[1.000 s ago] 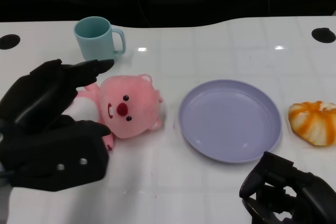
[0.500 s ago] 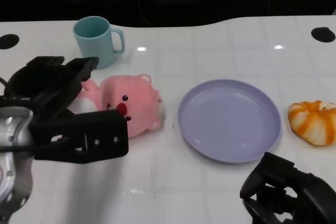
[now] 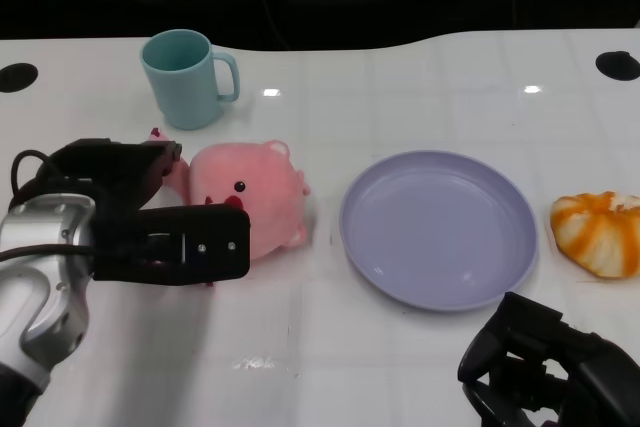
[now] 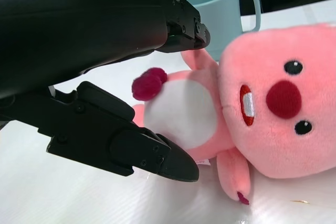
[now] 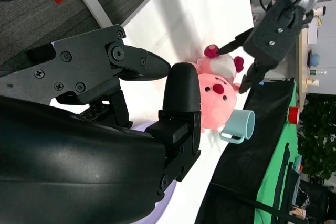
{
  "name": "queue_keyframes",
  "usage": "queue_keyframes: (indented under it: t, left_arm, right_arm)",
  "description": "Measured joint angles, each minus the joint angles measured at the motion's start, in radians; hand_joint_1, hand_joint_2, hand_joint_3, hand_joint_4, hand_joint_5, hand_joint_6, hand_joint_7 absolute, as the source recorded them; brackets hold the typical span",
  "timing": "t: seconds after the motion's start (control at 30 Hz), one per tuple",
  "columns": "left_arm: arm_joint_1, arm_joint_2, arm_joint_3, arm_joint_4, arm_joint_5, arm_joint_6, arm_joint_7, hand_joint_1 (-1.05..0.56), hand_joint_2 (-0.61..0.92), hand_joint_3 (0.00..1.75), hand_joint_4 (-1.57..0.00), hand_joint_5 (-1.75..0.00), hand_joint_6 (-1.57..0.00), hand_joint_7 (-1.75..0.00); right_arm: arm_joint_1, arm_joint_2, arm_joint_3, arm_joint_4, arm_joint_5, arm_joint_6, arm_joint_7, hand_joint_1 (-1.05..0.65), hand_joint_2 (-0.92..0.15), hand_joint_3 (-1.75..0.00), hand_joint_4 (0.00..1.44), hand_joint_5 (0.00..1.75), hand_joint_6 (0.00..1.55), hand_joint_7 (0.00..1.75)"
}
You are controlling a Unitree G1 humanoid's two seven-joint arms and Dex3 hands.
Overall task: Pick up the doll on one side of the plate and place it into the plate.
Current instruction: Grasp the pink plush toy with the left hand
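Observation:
The pink doll (image 3: 255, 197) lies on its back left of the lilac plate (image 3: 437, 229), head toward the plate. My left hand (image 3: 140, 222) sits at the doll's body side, its fingers (image 4: 178, 24) on one side of the white belly (image 4: 181, 114) and its thumb (image 4: 136, 148) on the other, spread and not closed. The doll still rests on the table. My right hand (image 3: 555, 367) hangs near the front edge, below the plate, holding nothing. In the right wrist view the doll (image 5: 218, 95) and my left hand (image 5: 273, 30) show far off.
A teal cup (image 3: 187, 77) stands behind the doll, close to my left hand. An orange-and-white soft toy (image 3: 600, 232) lies right of the plate. Dark round holes mark the table's far corners (image 3: 18, 77).
My left hand has dropped and turned from above the doll to low over the table, its fingers now straddling the doll's body. Doll, plate and right hand have stayed put.

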Motion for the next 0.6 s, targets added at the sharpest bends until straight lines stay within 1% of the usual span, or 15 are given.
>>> queue_keyframes:
  t: [0.2,0.43,0.5,0.6]
  left_arm:
    - [-0.058,-0.034,-0.036,0.142,0.0,-0.035,0.036,-0.68,0.85,0.0,-0.06,-0.14,-0.19,-0.01]
    - [-0.149,-0.083,-0.071,0.366,-0.013,-0.09,0.105,-0.67,0.86,0.0,-0.09,-0.14,-0.22,-0.02]
    - [-0.177,-0.1,-0.075,0.434,-0.022,-0.101,0.127,-0.63,0.86,0.0,-0.11,-0.14,-0.24,-0.02]
    - [-0.212,-0.121,-0.075,0.53,-0.041,-0.129,0.163,-0.53,0.86,0.0,-0.17,-0.14,-0.29,-0.03]
  right_arm:
    - [0.002,0.0,0.0,-0.002,0.001,0.005,0.002,-0.26,-0.86,-0.62,0.63,1.75,0.41,1.66]
    - [0.009,0.001,0.0,-0.011,0.002,0.009,0.002,-0.27,-0.86,-0.62,0.64,1.75,0.41,1.66]
    - [0.013,0.001,0.0,-0.011,0.003,0.009,0.002,-0.27,-0.86,-0.61,0.64,1.75,0.41,1.66]
    - [0.014,0.001,0.0,-0.013,0.005,0.01,0.002,-0.28,-0.86,-0.61,0.65,1.75,0.41,1.66]
